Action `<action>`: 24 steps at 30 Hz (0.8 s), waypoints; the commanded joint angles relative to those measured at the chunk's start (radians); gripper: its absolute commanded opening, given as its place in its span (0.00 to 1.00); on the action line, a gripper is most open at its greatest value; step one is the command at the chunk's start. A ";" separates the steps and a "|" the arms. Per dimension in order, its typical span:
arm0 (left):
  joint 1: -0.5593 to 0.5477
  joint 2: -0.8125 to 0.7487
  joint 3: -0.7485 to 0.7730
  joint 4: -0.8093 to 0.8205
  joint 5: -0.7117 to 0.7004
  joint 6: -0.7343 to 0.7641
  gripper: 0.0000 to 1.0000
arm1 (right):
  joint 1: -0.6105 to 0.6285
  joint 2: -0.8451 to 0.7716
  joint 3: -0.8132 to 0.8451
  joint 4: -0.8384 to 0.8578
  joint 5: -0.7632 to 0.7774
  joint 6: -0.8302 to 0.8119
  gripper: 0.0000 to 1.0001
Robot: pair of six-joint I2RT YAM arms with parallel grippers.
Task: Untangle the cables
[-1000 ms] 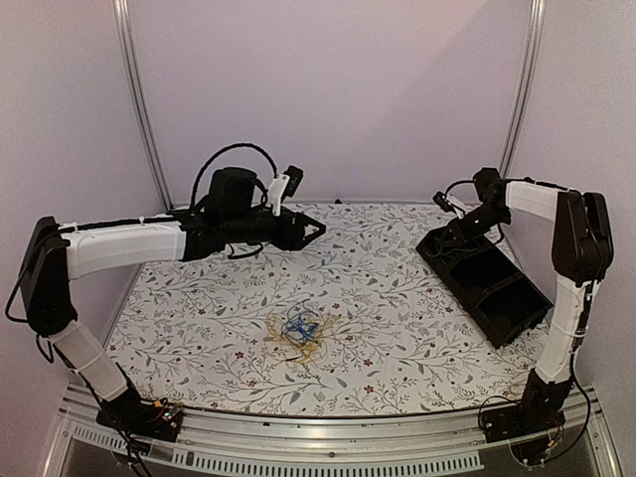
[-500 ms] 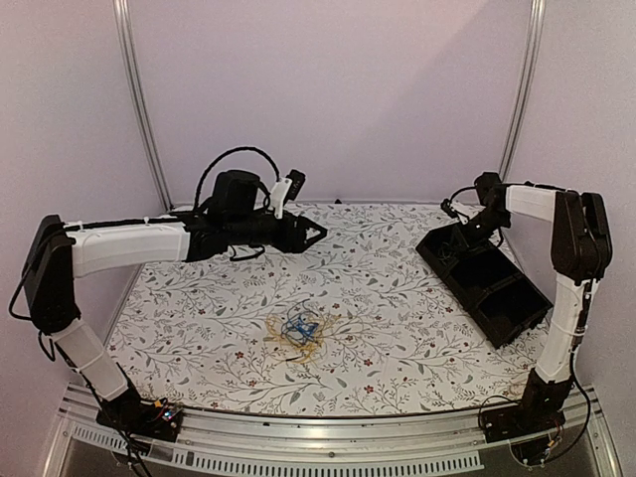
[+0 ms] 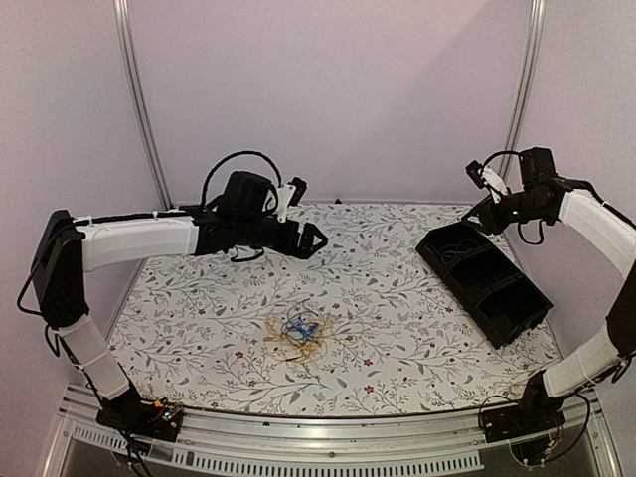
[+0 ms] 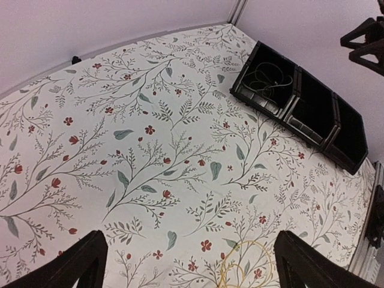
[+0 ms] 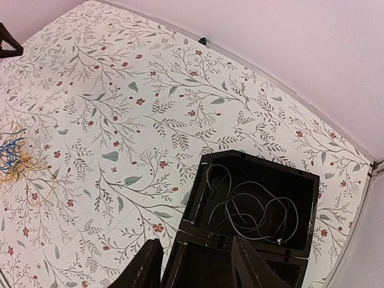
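Note:
The cables lie as a small yellow-orange and blue tangle on the floral table, near the front middle. The left wrist view catches only a yellow loop of the tangle at its bottom edge. It also shows at the left edge of the right wrist view. My left gripper hovers behind the tangle, open wide and holding nothing. My right gripper hangs open and holding nothing above the far end of the black tray. A thin grey cable lies coiled in that tray's end compartment.
The black tray, divided into compartments, sits slantwise at the right side of the table. A purple wall and two metal posts stand behind the table. An aluminium rail runs along the near edge.
The right gripper has risen up and to the right, away from the tray's end compartment, and its jaws have opened. The left gripper's jaws have spread wider and it has sunk slightly.

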 commanded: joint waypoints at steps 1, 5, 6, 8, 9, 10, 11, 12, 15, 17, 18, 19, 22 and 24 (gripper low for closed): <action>-0.016 -0.141 -0.043 -0.012 -0.058 0.006 1.00 | 0.003 -0.125 -0.110 0.041 -0.178 -0.041 0.44; -0.101 -0.277 -0.083 -0.021 -0.285 0.104 1.00 | 0.019 -0.217 -0.200 0.086 -0.386 -0.084 0.49; -0.126 -0.308 -0.106 -0.011 -0.391 0.119 1.00 | 0.033 -0.242 -0.217 0.097 -0.402 -0.087 0.52; -0.139 -0.337 -0.148 -0.030 -0.632 0.036 1.00 | 0.058 -0.279 -0.246 0.111 -0.414 -0.090 0.59; -0.124 -0.338 -0.173 -0.040 -0.692 -0.001 1.00 | 0.066 -0.286 -0.256 0.111 -0.420 -0.093 0.61; -0.105 -0.333 -0.185 -0.058 -0.695 -0.004 1.00 | 0.073 -0.291 -0.263 0.108 -0.430 -0.100 0.61; -0.090 -0.329 -0.195 -0.065 -0.652 0.010 1.00 | 0.082 -0.286 -0.270 0.111 -0.440 -0.105 0.61; -0.078 -0.329 -0.212 -0.064 -0.599 0.009 1.00 | 0.093 -0.278 -0.275 0.115 -0.451 -0.105 0.61; -0.077 -0.369 -0.307 -0.012 -0.412 0.020 0.96 | 0.181 -0.214 -0.264 0.120 -0.444 -0.095 0.59; -0.076 -0.401 -0.380 0.018 -0.277 0.014 0.86 | 0.274 -0.159 -0.242 0.127 -0.397 -0.091 0.56; -0.076 -0.410 -0.409 0.019 -0.236 -0.008 0.82 | 0.320 -0.113 -0.230 0.137 -0.369 -0.088 0.55; -0.075 -0.415 -0.433 0.012 -0.208 -0.037 0.79 | 0.372 -0.084 -0.216 0.148 -0.342 -0.088 0.53; -0.077 -0.412 -0.498 0.020 -0.119 -0.139 0.74 | 0.510 0.044 -0.158 0.155 -0.282 -0.100 0.51; -0.084 -0.414 -0.557 0.049 -0.096 -0.196 0.74 | 0.572 0.129 -0.104 0.160 -0.292 -0.101 0.51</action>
